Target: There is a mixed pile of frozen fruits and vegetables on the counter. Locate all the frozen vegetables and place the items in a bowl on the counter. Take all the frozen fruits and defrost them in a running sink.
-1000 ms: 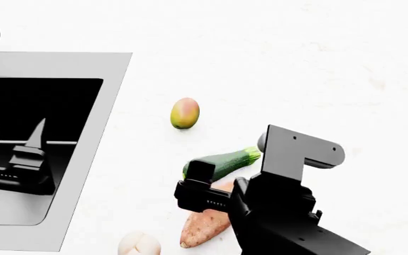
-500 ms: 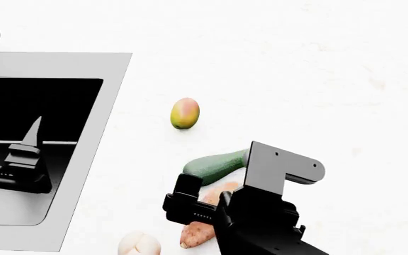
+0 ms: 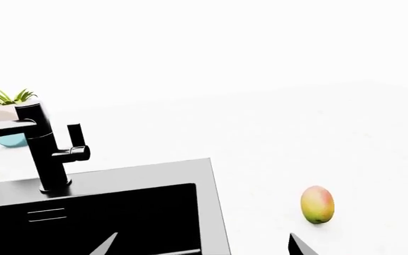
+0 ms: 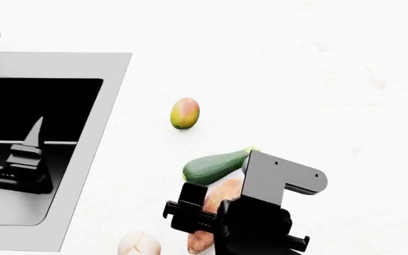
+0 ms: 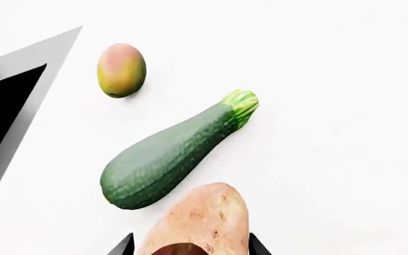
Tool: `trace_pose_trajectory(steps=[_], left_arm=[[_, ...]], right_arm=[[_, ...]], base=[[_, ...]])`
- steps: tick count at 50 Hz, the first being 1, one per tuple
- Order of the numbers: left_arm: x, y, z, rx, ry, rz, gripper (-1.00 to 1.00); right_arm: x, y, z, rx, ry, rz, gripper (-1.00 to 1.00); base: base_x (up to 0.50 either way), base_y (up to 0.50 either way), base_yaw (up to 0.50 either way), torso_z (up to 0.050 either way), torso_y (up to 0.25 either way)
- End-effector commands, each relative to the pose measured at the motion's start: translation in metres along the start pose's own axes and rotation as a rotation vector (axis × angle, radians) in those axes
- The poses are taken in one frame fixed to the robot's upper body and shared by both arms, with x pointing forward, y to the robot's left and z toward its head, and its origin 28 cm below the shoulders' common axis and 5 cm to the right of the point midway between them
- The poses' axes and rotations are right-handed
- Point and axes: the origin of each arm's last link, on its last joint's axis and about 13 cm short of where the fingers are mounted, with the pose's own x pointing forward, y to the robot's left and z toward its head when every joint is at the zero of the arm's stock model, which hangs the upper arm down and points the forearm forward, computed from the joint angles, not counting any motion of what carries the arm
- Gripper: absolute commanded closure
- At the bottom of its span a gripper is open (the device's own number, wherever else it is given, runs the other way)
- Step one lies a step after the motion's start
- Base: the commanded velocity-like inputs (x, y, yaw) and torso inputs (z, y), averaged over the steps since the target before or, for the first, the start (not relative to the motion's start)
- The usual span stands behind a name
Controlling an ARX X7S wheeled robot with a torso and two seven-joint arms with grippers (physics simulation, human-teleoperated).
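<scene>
Right wrist view puts the sweet potato [image 5: 200,220] straight between the right gripper [image 5: 189,245]'s fingers, whose two dark tips stand apart on either side of its broad end, closed on it and pinching. Just beyond the fingers, the zucchini [image 5: 172,151] lies slantwise, touching or nearly touching the sweet potato; farther out sits the mango [image 5: 121,70], apart from both and nearer the sink [image 5: 9,101]. That straddle suits a first vegetable pick, I judge, since the fingers cross the tuber's width. Head view shows the cream-white lobed ball [image 4: 138,244] on the counter [image 4: 317,79], off to the side of those fingers. The left gripper [image 4: 27,159] hangs over the sink basin, fingers apart and empty. No bowl shows.
</scene>
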Motion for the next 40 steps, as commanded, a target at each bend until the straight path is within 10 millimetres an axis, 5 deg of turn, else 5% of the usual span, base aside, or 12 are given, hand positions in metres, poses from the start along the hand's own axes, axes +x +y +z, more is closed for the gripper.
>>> trace_pose_trajectory(steps=[1, 9, 18, 29, 34, 40], left_arm=[[0.001, -0.001, -0.001, 0.002, 0.004, -0.006, -1.0], [0.0, -0.001, -0.001, 0.002, 0.003, -0.008, -1.0], [0.0, -0.001, -0.003, 0.002, 0.005, -0.01, -1.0], [-0.001, -0.009, 0.01, -0.123, -0.002, -0.147, -1.0], [0.017, -0.028, 0.029, -0.118, 0.06, -0.37, -1.0], [0.052, -0.052, 0.029, -0.151, 0.161, -0.548, -1.0]], right_arm=[[-0.006, -0.001, 0.01, -0.024, -0.099, -0.081, 1.0], [-0.021, -0.012, 0.029, -0.175, -0.231, -0.024, 1.0], [-0.047, -0.045, 0.054, -0.511, -0.359, -0.21, 1.0], [-0.071, -0.071, 0.074, -0.382, -0.392, -0.164, 1.0], [-0.079, -0.073, 0.078, -0.391, -0.395, -0.156, 1.0], [-0.088, -0.081, 0.084, -0.375, -0.414, -0.165, 1.0]], base=[[0.0, 0.0, 0.0, 0.0, 0.0], [0.0, 0.0, 0.0, 0.0, 0.0], [0.0, 0.0, 0.0, 0.0, 0.0], [0.0, 0.0, 0.0, 0.0, 0.0], [0.0, 0.0, 0.0, 0.0, 0.0], [0.0, 0.0, 0.0, 0.0, 0.0]])
